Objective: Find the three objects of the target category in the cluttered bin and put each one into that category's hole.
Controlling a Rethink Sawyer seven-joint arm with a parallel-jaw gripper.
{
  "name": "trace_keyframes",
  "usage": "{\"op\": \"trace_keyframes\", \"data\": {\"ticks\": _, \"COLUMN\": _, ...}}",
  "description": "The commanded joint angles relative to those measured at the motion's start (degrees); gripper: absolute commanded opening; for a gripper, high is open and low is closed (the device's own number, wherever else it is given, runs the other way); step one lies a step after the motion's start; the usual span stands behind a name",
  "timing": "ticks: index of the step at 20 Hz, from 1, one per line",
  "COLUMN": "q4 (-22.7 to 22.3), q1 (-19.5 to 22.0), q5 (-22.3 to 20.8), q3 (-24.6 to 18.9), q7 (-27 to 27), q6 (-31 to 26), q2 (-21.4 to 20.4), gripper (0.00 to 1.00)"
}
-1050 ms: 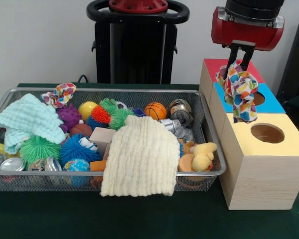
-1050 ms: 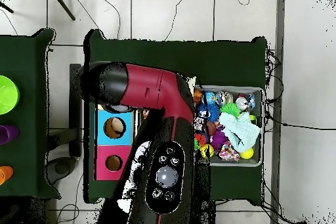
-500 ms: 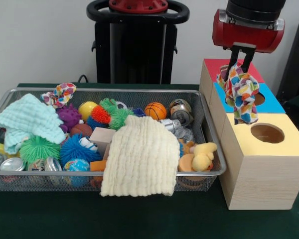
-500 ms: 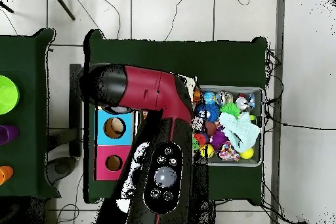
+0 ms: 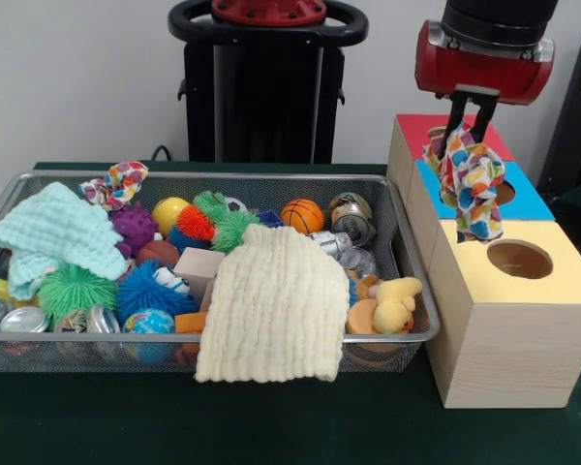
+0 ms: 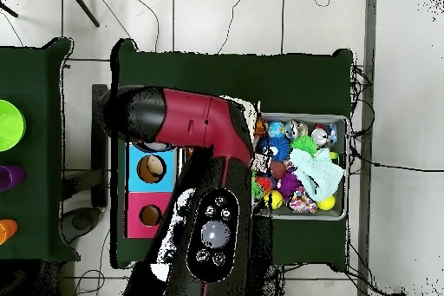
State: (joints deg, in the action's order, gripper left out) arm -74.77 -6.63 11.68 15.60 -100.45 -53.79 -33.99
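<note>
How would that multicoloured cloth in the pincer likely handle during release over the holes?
Probably floppy: the multicoloured cloth hangs limp and bunched from the pincer. Likely light, since a pinch at its top carries it. It may snag or drape on the box rather than drop cleanly.

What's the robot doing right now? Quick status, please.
Gripper shut on multicoloured cloth. Cloth hangs above the box, over blue and yellow sections. Nothing in the way.

The red and black arm (image 5: 482,53) reached down from above, wrist vertical. Its gripper (image 5: 470,124) pointed straight down, dark fingers (image 5: 455,113) pinched together on a colourful cloth (image 5: 473,184).
</note>
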Motion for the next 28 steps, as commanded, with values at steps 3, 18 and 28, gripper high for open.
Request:
{"op": "trace_keyframes", "data": {"ticks": 3, "q4": -6.7, "q1": -0.4, "q5": 1.2, "q3": -1.0, "q7": -16.8, "q6": 4.1, "q2": 2.8, "gripper": 0.0}}
{"op": "trace_keyframes", "data": {"ticks": 18, "q4": -8.2, "q1": -1.9, "q5": 1.9, "q3": -0.2, "q7": -18.5, "q6": 6.0, "q2": 2.7, "gripper": 0.0}}
{"op": "trace_keyframes", "data": {"ticks": 28, "q4": -8.4, "q1": -2.1, "q5": 1.8, "q3": -0.4, "q7": -19.1, "q6": 6.5, "q2": 2.8, "gripper": 0.0}}
